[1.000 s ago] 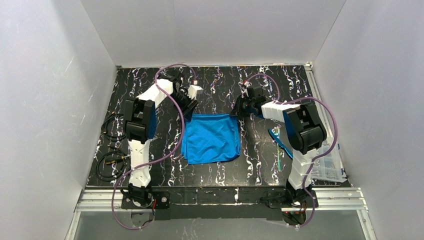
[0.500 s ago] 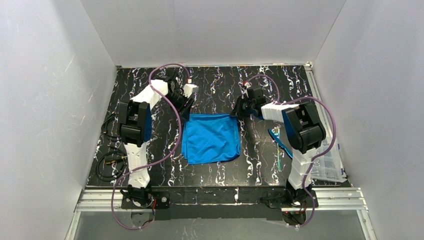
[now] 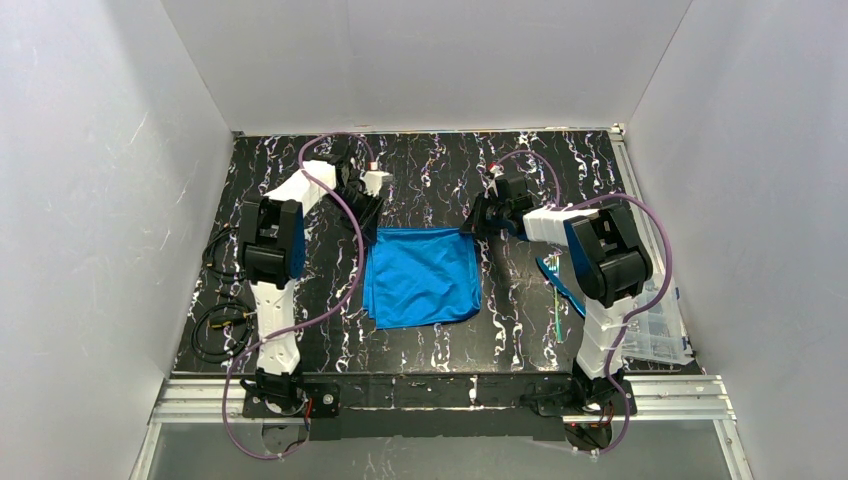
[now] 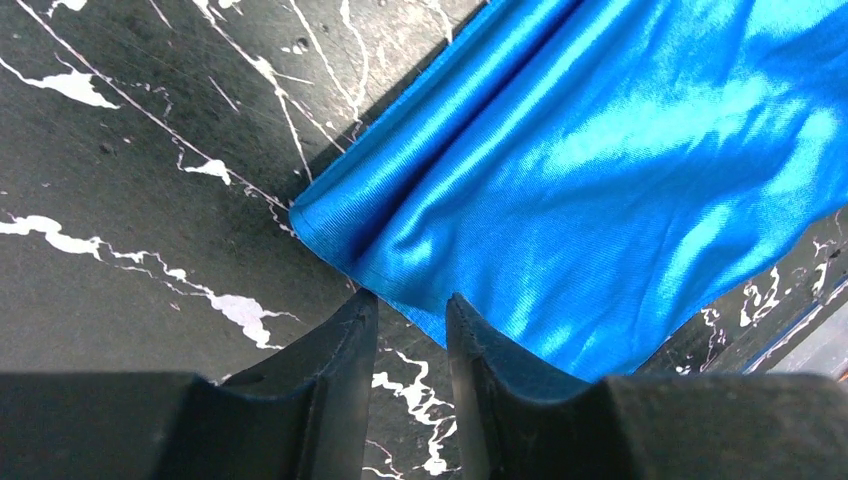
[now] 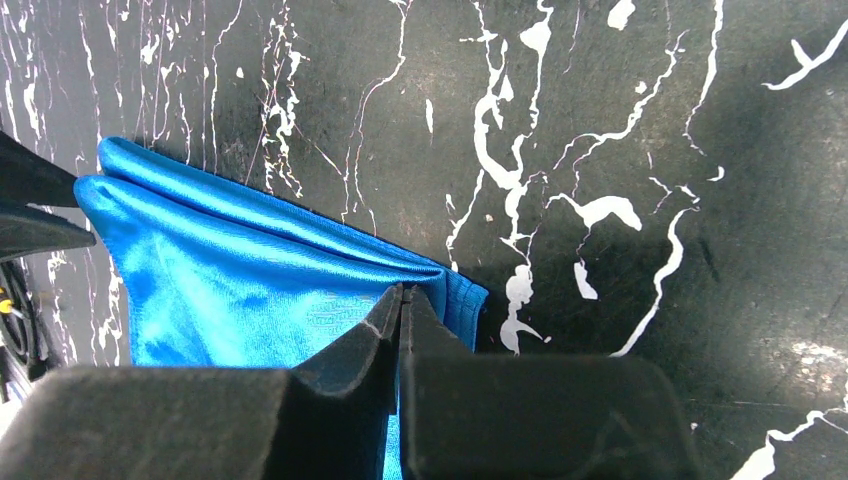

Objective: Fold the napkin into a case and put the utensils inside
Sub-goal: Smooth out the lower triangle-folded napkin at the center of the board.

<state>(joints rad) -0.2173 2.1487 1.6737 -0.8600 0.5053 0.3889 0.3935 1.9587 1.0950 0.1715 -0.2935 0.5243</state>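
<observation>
step: gripping the napkin (image 3: 422,275) by its far corners | right gripper (image 5: 402,290) is clamping one corner | left gripper (image 4: 410,300) is straddling the other, jaws apart | likely needing a bite through all layers before lifting evenly

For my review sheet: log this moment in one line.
napkin: folded flat | left end effector: open at its far-left corner | right end effector: shut on far-right corner | utensils: not yet inside

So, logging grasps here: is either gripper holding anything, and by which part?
The right gripper pinches the napkin at its far right corner; the left gripper is open, holding nothing.
</observation>
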